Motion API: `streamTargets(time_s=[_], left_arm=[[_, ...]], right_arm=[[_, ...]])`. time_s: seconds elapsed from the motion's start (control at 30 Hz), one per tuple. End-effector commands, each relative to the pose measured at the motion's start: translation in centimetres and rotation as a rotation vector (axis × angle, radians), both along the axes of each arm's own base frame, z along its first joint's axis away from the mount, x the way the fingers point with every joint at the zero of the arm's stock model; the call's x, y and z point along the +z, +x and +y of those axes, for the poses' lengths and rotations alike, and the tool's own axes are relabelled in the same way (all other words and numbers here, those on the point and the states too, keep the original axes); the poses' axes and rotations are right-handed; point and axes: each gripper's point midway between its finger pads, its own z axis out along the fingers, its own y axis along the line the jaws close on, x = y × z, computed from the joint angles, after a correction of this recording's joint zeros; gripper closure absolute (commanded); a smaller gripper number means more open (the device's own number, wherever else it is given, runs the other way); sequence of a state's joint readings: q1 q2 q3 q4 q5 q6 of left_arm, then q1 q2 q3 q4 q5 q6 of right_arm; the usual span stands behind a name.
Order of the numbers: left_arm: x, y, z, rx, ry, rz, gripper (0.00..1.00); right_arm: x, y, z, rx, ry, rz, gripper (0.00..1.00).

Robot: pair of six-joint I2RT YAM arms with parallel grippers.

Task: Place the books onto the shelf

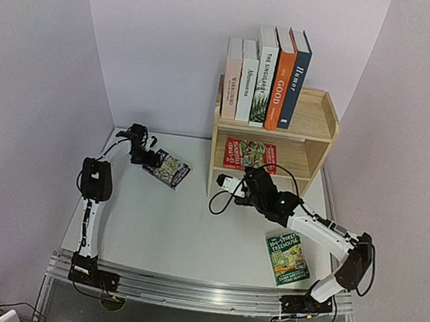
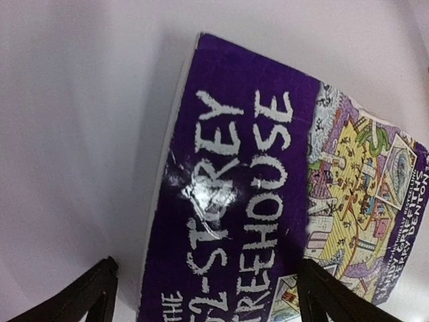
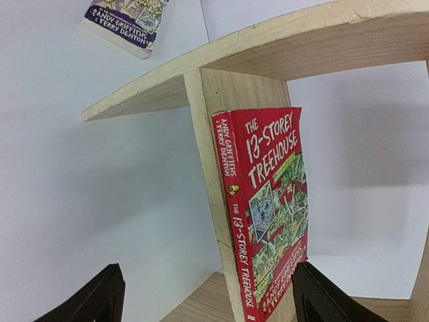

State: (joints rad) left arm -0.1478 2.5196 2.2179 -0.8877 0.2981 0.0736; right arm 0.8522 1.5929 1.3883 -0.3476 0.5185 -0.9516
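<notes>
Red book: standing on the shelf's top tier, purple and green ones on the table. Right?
No. The red book is in the shelf's lower tier, per the top external view. The purple book and green book are on the table.

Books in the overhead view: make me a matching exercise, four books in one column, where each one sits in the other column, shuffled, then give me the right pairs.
Books
1. purple Treehouse book
2. green Treehouse book
3. red Treehouse book
4. orange GOOD book

Places
A. standing on the top board of the shelf
B. flat on the table, at the open left gripper
C. inside the shelf, below its top board
D. flat on the table, near the base of the right arm

Pairs: 1-B, 2-D, 3-C, 4-A
</notes>
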Motion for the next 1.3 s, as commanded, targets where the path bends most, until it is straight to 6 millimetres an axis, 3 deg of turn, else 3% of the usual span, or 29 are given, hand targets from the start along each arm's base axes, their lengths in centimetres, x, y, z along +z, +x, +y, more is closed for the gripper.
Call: streamTargets(time_s=[0.0,0.07,0.13,0.23,0.27,0.37,0.47,0.6,0.7,0.83,0.93,1.0,1.13,1.27], left_arm=[[-2.6,-1.9,-1.2,0.005,-0.058,0.102,0.13],[-3.2,-3.2,-2.4,-0.044,-0.074,0.139,0.24],[-3.6,-5.0,-3.8,-0.119,-0.054,0.171,0.42],[-4.6,-7.2,-4.2,-0.156,-0.011,0.201,0.96],[-4.7,-7.7,-4.2,-0.153,-0.014,0.218,0.99],[-3.8,-9.3,-3.8,-0.149,-0.027,0.275,1.00],[-1.2,-11.3,-3.0,-0.119,-0.060,0.311,1.00],[3.3,-16.2,-2.7,-0.109,-0.129,0.384,1.00],[4.9,-20.4,-2.7,-0.106,-0.170,0.470,1.00],[6.1,-24.0,-2.7,-0.102,-0.205,0.558,1.00],[7.0,-24.9,-3.2,-0.093,-0.256,0.601,1.00],[7.6,-25.2,-3.7,-0.094,-0.290,0.621,1.00],[8.2,-25.6,-3.9,-0.100,-0.311,0.637,1.00],[6.9,-25.3,-3.6,-0.101,-0.284,0.639,1.00]], right_arm=[[1.2,-1.1,0.5,-0.043,0.106,-0.001,0.16],[0.8,-1.4,0.8,-0.044,0.112,0.009,0.16],[0.5,-1.5,1.3,-0.050,0.123,0.015,0.16],[0.1,-1.8,2.4,-0.049,0.146,0.032,0.16],[0.0,-2.0,2.8,-0.048,0.160,0.041,0.16],[-0.3,-2.9,4.1,-0.038,0.218,0.078,0.16],[-1.4,-4.3,6.4,-0.005,0.235,0.110,0.16],[-3.4,-6.1,10.6,0.031,0.282,0.133,0.16],[-5.1,-6.9,14.0,0.077,0.334,0.131,0.16],[-8.7,-8.0,18.9,0.153,0.327,0.146,0.16],[-11.9,-8.9,22.1,0.229,0.298,0.129,0.15],[-13.0,-8.7,23.3,0.261,0.293,0.104,0.14],[-15.4,-8.2,25.0,0.309,0.241,0.074,0.13],[-18.7,-6.7,25.4,0.299,0.213,0.058,0.12]])
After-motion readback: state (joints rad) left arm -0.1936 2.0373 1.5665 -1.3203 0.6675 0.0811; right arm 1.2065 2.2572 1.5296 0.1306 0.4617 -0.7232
